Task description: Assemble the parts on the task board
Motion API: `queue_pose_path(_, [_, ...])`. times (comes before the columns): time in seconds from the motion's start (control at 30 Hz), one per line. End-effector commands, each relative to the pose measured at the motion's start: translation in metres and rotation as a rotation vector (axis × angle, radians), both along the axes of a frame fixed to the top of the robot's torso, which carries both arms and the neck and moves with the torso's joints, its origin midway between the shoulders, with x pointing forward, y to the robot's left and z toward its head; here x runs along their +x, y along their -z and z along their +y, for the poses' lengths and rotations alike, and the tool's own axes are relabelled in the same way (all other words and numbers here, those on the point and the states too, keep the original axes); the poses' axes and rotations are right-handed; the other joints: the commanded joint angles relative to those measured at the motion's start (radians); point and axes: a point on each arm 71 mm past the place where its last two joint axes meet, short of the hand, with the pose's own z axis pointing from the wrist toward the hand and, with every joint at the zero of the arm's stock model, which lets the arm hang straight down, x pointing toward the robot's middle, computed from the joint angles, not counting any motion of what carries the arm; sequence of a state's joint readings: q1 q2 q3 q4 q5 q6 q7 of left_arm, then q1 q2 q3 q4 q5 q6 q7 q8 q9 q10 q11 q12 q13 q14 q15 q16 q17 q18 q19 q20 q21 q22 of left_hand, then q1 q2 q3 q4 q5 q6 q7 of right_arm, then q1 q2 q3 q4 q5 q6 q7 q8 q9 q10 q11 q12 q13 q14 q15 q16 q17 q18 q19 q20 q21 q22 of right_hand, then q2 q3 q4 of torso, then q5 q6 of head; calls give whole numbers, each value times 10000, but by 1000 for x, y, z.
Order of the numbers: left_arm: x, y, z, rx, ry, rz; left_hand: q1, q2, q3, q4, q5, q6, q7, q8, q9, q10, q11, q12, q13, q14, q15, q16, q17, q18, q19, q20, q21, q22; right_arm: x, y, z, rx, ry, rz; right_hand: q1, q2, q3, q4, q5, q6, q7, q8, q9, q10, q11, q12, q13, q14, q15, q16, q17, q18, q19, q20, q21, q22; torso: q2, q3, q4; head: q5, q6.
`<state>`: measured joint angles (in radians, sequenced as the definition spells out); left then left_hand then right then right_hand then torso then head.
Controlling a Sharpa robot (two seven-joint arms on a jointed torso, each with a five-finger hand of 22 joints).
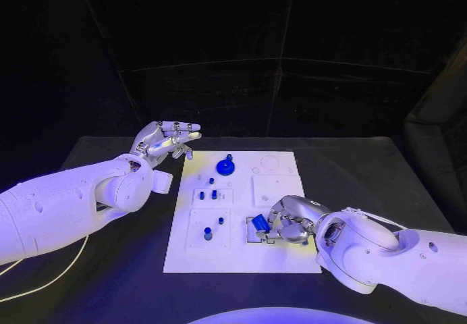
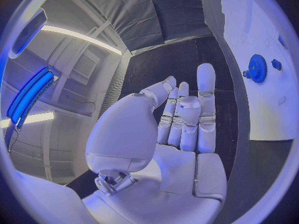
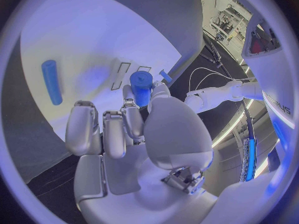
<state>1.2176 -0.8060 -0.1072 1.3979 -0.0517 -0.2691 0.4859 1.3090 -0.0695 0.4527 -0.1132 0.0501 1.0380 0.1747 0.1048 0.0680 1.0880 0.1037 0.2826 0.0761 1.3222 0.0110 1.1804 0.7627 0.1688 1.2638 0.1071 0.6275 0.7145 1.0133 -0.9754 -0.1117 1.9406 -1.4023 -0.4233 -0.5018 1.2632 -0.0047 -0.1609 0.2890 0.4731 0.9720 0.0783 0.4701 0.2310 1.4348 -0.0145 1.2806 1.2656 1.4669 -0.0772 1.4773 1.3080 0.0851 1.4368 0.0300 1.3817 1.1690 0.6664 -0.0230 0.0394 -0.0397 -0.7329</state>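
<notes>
Right robot hand [image 1: 285, 219] pinches a blue cylinder part [image 3: 141, 87] over the task board [image 1: 282, 260]; left robot hand [image 1: 167, 140] hovers empty, fingers apart.

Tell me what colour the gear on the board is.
Blue. The gear shows best in the left wrist view, near the board's far edge.

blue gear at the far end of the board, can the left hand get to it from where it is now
Probably yes. The left hand hovers open, holding nothing, just off the board's far left corner, and the blue gear stands close beside it with nothing between them. The right hand is busy at the near end.
</notes>
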Motion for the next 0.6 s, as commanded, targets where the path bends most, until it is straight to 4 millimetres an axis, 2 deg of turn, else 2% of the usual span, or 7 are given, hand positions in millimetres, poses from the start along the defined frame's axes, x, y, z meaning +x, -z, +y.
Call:
queue_pose_path(0.03, [0, -1, -1, -76, 114, -13, 2, 86, -60, -14, -13, -26, 33, 57, 0, -67, -28, 57, 10, -68, 12, -21, -7, 132, -12, 14, -49, -13, 0, 5, 4, 27, 147, 761, -217, 115, -126, 18, -124, 278, -181, 43, 16, 56, -29, -10, -23, 614, -65, 26, 107, -101, 53, -33, 56, 10, -6, 4, -16, 38, -10])
queue_pose_path(0.2, [-1, -2, -1, -84, 133, -11, 2, 86, -60, -14, -13, -26, 33, 57, 0, -67, -28, 57, 10, -68, 12, -21, -7, 132, -12, 14, -49, -13, 4, 7, 8, 71, 453, 737, -339, 155, -216, 22, -234, 326, -203, 41, 30, 49, -48, -65, -56, 611, -81, 23, 106, -99, 50, -49, 49, -2, -5, 5, -3, 44, -11])
queue_pose_path(0.53, [-1, -2, -4, -103, 184, -8, 2, 86, -60, -14, -13, -26, 33, 57, 0, -67, -28, 57, 10, -68, 12, -21, -7, 132, -12, 14, -49, -13, 6, 8, 14, 54, 530, 746, -551, 163, -406, 22, -416, 470, -262, 92, 87, 71, -92, -92, -40, 613, -115, 28, 133, -99, 51, -78, 46, 5, -7, 11, -16, 75, -47])
queue_pose_path(0.6, [-1, -2, -4, -104, 186, -6, 2, 86, -60, -14, -13, -26, 33, 57, 0, -67, -28, 57, 10, -68, 12, -21, -7, 132, -12, 14, -49, -13, 6, 8, 15, 24, 535, 727, -692, 183, -512, 20, -682, 529, -289, 121, 125, 79, -117, -107, -33, 613, -137, 27, 140, -98, 49, -97, 40, -2, -9, 9, -12, 64, -57])
